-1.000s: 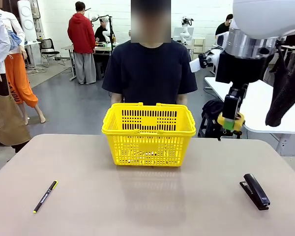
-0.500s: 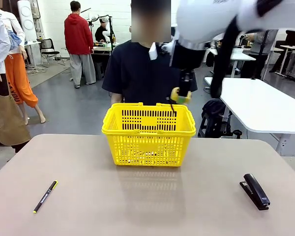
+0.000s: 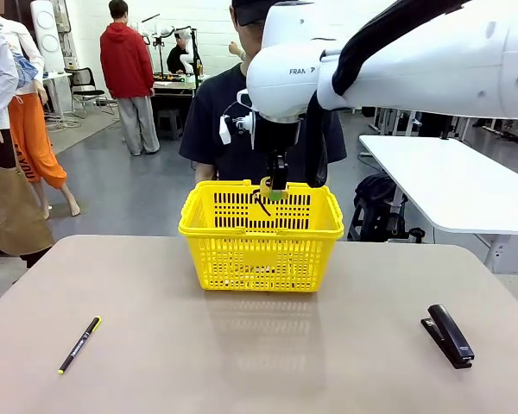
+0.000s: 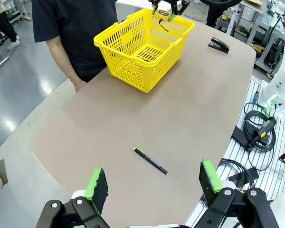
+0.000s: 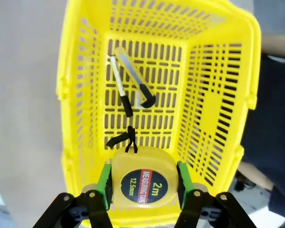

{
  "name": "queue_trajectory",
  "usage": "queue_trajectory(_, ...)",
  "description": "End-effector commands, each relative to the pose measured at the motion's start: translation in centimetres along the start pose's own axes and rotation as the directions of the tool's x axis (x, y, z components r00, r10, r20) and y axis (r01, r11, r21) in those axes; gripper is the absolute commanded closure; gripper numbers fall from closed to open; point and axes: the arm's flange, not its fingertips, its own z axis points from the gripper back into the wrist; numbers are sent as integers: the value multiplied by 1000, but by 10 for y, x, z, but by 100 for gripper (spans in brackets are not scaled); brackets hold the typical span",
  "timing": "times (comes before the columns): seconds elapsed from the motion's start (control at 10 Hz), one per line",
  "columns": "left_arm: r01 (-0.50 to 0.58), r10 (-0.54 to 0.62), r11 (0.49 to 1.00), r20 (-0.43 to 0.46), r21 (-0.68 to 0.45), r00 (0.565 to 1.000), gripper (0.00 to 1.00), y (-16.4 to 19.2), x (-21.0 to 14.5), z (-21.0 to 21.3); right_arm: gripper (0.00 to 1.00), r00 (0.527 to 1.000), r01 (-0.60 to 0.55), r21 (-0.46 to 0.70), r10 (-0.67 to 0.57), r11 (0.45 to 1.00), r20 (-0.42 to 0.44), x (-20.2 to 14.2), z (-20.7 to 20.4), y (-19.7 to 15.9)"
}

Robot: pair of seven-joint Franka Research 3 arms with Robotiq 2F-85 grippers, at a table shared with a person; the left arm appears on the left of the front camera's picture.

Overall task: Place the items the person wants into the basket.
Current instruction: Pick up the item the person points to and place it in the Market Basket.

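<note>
at the left of the desk [image 3: 155, 345] lies a thin black pen with yellow tip [image 3: 78, 344], alone and well apart from the basket; it looks like an item nobody asked for, so it is left there. the left tool [image 4: 152, 187] hangs high over this near side of the desk with its green pads wide apart and nothing between them, probably parked out of the way while the other arm works. in the middle, close to the far edge and just in front of the person [image 3: 263, 121], stands the yellow shopping basket [image 3: 261, 235], its handles folded down on the rim so the mouth is free from above. the right arm reaches across the middle, and the right tool [image 5: 143, 183] is closed on the round yellow-and-black tape measure [image 5: 143, 183], one pad on each side of the case, label toward the camera; its black wrist strap dangles down into the basket. it is held directly above the basket opening, near the rim, i think so that it will drop inside when released. on the basket floor already lie the white marker with a black cap [image 5: 120, 85] and the yellow-and-black utility knife [image 5: 135, 78], touching each other. at the right of the desk the black stapler [image 3: 449, 335] rests alone, also not wanted, i suppose.
</note>
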Motion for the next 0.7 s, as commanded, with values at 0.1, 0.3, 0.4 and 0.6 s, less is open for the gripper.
queue_trajectory(0.1,19,-19,1000,16,0,1000,0,2,-1,0,35,989,135,66,-130,989,-67,14,14,-21)
queue_trajectory(0.3,19,-19,1000,16,0,1000,0,2,-1,0,35,999,37,11,-37,999,-21,-2,-1,-9)
queue_trajectory(0.4,19,-19,1000,16,0,1000,0,2,-1,0,35,999,37,11,-37,999,-21,-2,-1,-9)
queue_trajectory(0.6,19,-19,1000,16,0,1000,0,2,-1,0,35,999,37,11,-37,999,-21,-2,-1,-9)
